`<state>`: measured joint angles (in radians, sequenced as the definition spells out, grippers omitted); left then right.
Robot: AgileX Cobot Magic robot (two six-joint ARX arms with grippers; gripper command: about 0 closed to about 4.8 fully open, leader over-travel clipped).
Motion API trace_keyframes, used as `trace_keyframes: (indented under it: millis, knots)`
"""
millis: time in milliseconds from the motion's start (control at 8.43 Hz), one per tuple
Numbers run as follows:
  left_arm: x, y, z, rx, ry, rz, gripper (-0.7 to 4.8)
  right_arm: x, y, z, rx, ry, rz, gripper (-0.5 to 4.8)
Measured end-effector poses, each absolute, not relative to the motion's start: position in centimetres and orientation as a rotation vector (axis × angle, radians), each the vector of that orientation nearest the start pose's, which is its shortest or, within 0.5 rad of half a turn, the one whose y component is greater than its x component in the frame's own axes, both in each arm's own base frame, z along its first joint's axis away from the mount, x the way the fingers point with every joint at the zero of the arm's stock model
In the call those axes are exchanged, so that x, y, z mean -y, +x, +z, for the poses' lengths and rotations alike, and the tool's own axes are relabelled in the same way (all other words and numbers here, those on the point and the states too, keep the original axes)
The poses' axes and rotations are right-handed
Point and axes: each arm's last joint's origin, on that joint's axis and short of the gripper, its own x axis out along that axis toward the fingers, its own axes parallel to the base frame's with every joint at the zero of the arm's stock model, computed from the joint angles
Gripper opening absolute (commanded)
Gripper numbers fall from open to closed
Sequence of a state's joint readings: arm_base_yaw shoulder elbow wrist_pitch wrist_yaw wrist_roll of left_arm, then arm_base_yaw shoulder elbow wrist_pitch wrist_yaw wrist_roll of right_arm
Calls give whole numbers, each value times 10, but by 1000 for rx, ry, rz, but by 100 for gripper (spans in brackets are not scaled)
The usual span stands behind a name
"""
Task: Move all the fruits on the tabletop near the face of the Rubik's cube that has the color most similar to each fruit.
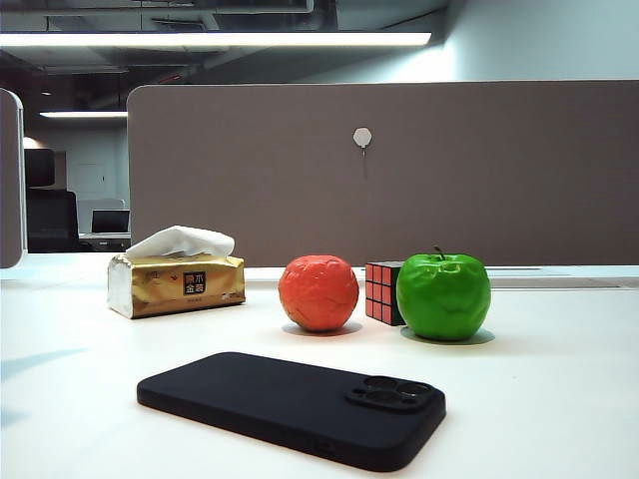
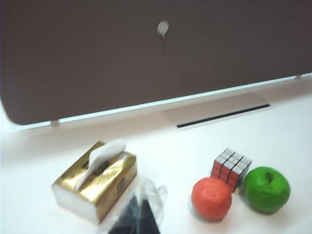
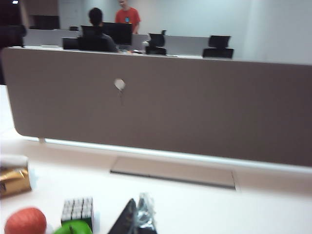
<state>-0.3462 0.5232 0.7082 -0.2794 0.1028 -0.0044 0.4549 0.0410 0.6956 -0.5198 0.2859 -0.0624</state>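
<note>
Both tools raised above the counter (image 1: 559, 399): right tool (image 3: 134, 219) closed, empty; left tool (image 2: 139, 217) closed, empty. Green apple (image 1: 443, 296) sits beside Rubik's cube (image 1: 383, 291), nearer my right tool.

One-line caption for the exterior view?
Orange fruit and green apple flank the Rubik's cube; both grippers out of frame.

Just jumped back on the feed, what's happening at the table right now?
Nothing is being held. The bumpy orange-red fruit sits by the red face of the small Rubik's cube, and the glossy green apple sits against its other side. Both grippers are shut and raised off the white tabletop: left gripper, right gripper. A gold tissue box and black phone lie untouched.
</note>
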Motion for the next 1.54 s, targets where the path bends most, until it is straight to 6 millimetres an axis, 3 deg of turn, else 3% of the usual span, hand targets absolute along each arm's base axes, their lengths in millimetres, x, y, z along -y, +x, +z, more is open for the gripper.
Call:
trace_keyframes:
  millis: [119,237,356,593,712,949,1305,1424,1543]
  knots:
    - [41,105,328,-102,6,-442,-5,5,9,318,120,-12,160,-1]
    - [31,80,316,-67,-61,-416,-5,-1,21,290,-21,-59,166,-1]
    - [28,73,307,-54,-77,-390,-5,-4,27,280,-53,-73,168,-1]
    - [23,60,296,-50,-105,-384,-5,-11,41,264,-56,-76,169,-1]
    - [18,46,288,-42,-124,-383,-5,-19,57,243,-32,-67,173,-1]
    - [12,31,282,-35,-133,-383,-5,-25,70,229,60,5,174,-1]
    - [13,28,274,-124,-141,-413,-5,-29,76,213,37,10,175,-1]
    - [15,31,268,-151,-143,-467,-5,-32,83,193,3,9,192,-1]
    - [16,34,263,-161,-142,-468,-5,-33,84,185,-20,17,196,-1]
